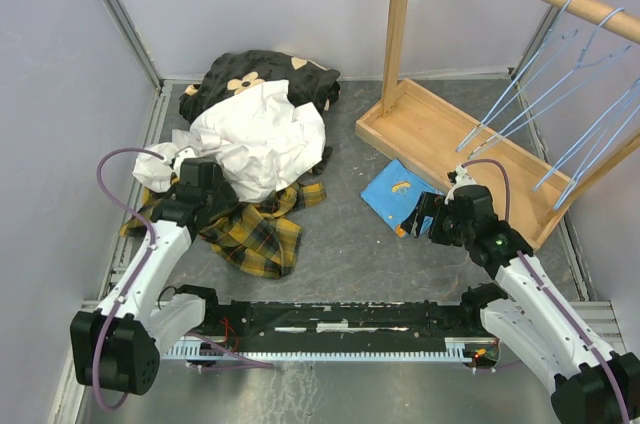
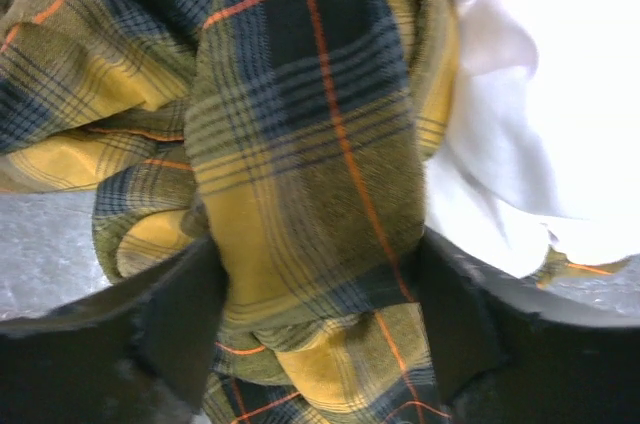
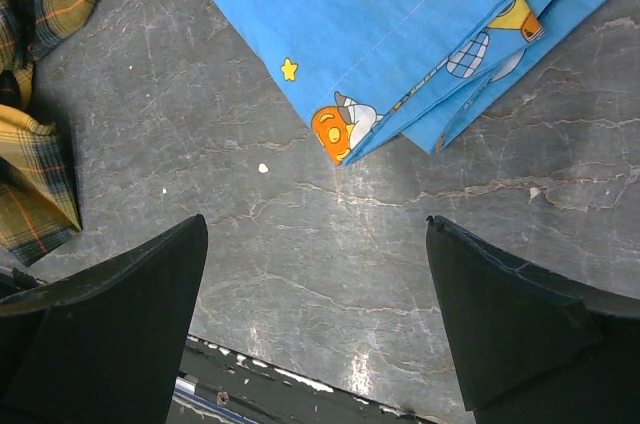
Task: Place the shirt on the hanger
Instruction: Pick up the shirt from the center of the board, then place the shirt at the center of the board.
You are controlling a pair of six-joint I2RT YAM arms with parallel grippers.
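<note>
Soft, light, floppy, our shirt (image 1: 262,234) lies heaped at 9 o'clock, partly under the white garment (image 1: 262,139), best taken, we reckon, at collar or shoulder; left jaws straddle a plaid fold, clamped or not we cannot tell, right jaws gape open.

Shirt (image 2: 310,144): yellow-and-black plaid, thin orange lines crossing.
White garment (image 1: 260,139): plain, no pattern.
Flowered cloth (image 1: 265,72): black, cream blooms.
Blue cloth (image 3: 400,24): bright blue, cartoon print, yellow star, orange figure.
Hangers (image 1: 527,82): pale blue.
Rack (image 1: 440,134): light wood.
Desk (image 3: 300,204): grey, veined.
</note>
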